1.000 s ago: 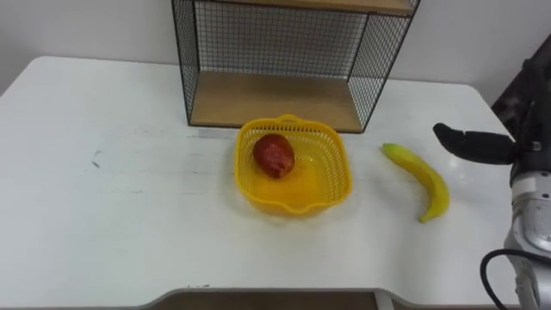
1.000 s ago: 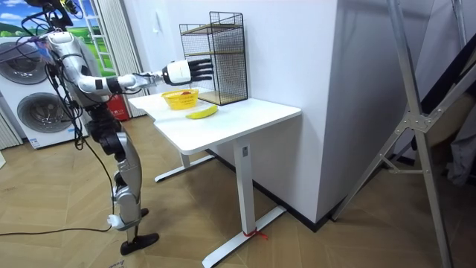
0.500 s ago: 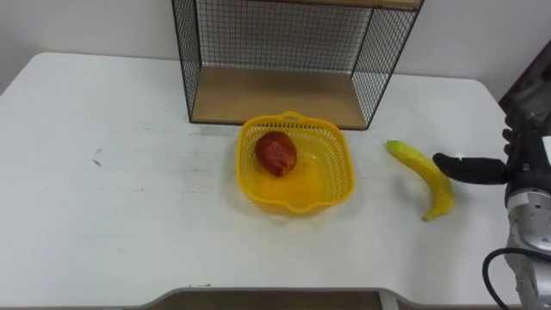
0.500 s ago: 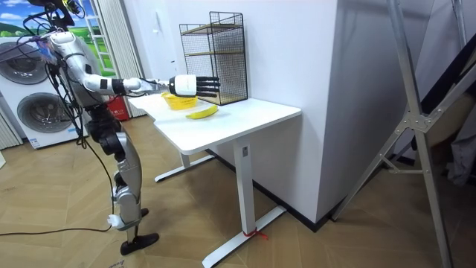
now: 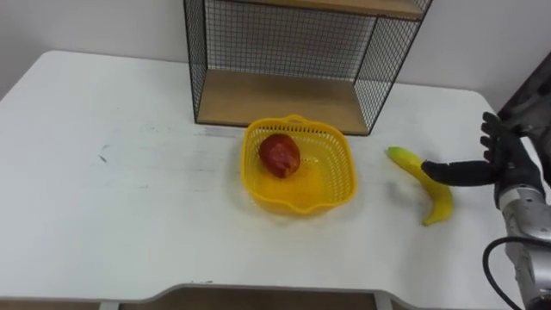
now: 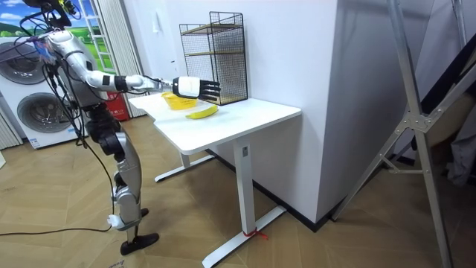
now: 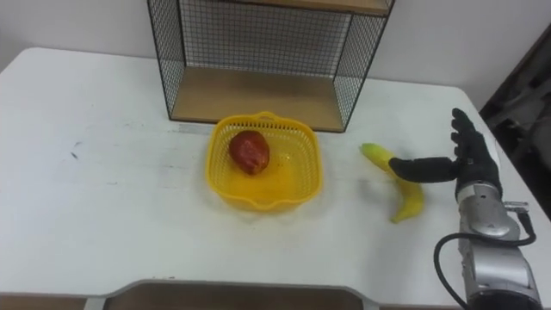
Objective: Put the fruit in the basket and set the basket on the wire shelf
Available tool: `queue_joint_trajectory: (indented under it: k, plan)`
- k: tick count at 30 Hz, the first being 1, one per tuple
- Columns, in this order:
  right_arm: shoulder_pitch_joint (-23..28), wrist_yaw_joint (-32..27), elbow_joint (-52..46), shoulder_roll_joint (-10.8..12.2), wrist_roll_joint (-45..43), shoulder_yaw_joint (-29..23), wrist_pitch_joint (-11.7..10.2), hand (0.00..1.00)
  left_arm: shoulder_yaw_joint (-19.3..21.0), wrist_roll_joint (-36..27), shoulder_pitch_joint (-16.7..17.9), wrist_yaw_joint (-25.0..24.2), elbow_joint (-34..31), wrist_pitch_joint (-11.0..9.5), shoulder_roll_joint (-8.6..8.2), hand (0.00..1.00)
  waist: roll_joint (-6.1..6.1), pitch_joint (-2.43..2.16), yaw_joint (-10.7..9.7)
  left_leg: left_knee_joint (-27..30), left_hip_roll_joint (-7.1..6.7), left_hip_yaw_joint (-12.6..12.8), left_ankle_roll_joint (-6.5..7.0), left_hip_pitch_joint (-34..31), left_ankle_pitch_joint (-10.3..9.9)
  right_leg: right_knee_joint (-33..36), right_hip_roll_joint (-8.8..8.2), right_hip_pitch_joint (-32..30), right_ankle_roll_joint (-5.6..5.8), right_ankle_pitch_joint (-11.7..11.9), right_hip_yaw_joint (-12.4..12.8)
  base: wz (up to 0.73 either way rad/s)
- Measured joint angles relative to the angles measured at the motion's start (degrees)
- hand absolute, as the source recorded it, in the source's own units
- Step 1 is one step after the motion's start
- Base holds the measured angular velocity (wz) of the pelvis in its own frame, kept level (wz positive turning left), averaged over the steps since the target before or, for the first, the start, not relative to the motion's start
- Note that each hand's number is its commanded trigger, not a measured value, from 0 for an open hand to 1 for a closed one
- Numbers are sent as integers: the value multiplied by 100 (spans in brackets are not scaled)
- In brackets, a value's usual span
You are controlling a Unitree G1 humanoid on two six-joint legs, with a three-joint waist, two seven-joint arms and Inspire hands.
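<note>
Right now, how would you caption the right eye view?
Open right robot hand at the banana; red fruit already in the yellow basket.

Your two eye views look down from the robot's head, close over the white table [image 5: 129,215], facing its far edge where the wire shelf [image 5: 275,99] stands. Your room view stands well off, seemingly past the table's right edge, and shares that tabletop and shelf.

Illumination bright and even across the white table [image 5: 112,224], diffuse from above, leaving soft, short shadows under the basket [image 5: 340,176] at centre and the banana [image 5: 442,204] at right.
</note>
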Motion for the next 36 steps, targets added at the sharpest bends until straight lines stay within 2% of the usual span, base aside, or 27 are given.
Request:
queue_joint_trajectory:
  k: [6,8,11,16,20,34,35,36]
  plan:
    - [0,447,123,-4,-559,136,26,0,-1,-4,5,-10,-61,0,10,0,22,19,12,48,1,-63,-1,-69,-1,-8,-3,-7,-1,1,-79,6]
    - [1,652,124,-4,-716,236,114,0,-9,-5,2,-11,-101,0,34,0,25,18,23,50,-2,-68,-1,-76,-1,-31,-4,-34,-3,2,-88,0]
    - [1,801,155,-16,-921,417,131,0,-36,-5,-7,-10,-140,-1,59,0,38,23,36,50,-2,-68,-1,-88,-1,-57,-2,-33,-11,9,-91,0]
    - [0,875,442,-30,-1284,579,123,0,-57,-2,-125,-8,-42,-7,83,0,55,17,61,48,-5,-98,-1,-126,-1,-29,-2,-43,-13,11,-106,2]
    - [-4,894,597,-98,-1287,648,69,0,-135,-5,-127,-3,15,-7,95,0,93,31,67,38,-4,-114,-1,-3,-1,-3,-1,24,-12,10,-118,0]
    - [-215,1086,1298,-111,-1453,644,-28,2,-151,-9,-92,-10,77,25,102,0,76,32,194,54,-6,-120,-5,28,-6,-70,0,128,-15,10,-136,0]
    - [-215,1086,1298,-111,-1456,638,-34,80,-151,-9,-96,-10,77,25,102,0,77,30,193,68,-6,-119,-4,32,-5,-67,1,129,-16,12,-134,0]
    - [-215,1086,1298,-111,-1456,633,-41,100,-152,-8,-100,-10,77,25,102,0,76,29,190,73,-6,-119,-4,32,-5,-64,2,130,-17,13,-133,0]
